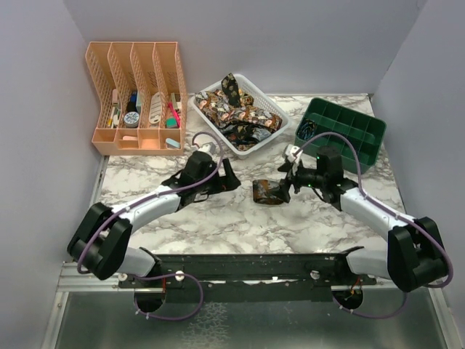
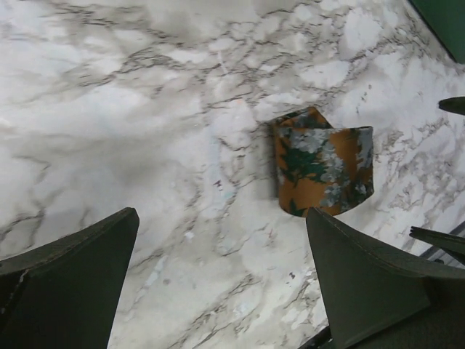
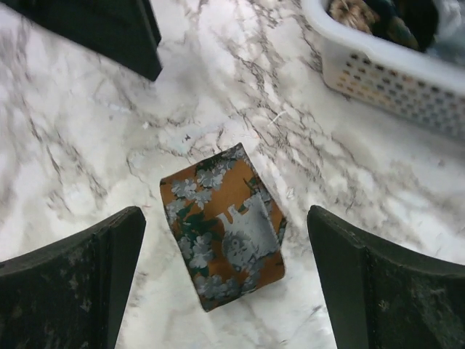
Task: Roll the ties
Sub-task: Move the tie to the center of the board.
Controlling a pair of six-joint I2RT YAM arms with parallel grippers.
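Rolled tie (image 3: 221, 236) lies loose mid-frame, bare marble tabletop (image 1: 218, 225) all round. Right gripper (image 3: 224, 218) jaws spread, clear of it; left gripper (image 2: 221, 212) spread too.

Rolled tie (image 1: 267, 192) mid-table (image 1: 218, 218); from it, basket (image 1: 218, 132) of ties (image 1: 232, 109) at eleven o'clock, rack (image 1: 134, 94) at ten, bin (image 1: 340, 134) at two.

Top external: fixed, high behind the near edge, looking down and forward over the whole marble table (image 1: 218, 225). Left and right wrist: each close above the tabletop, facing steeply down. All three views share the rolled tie (image 2: 323, 169) mid-table.
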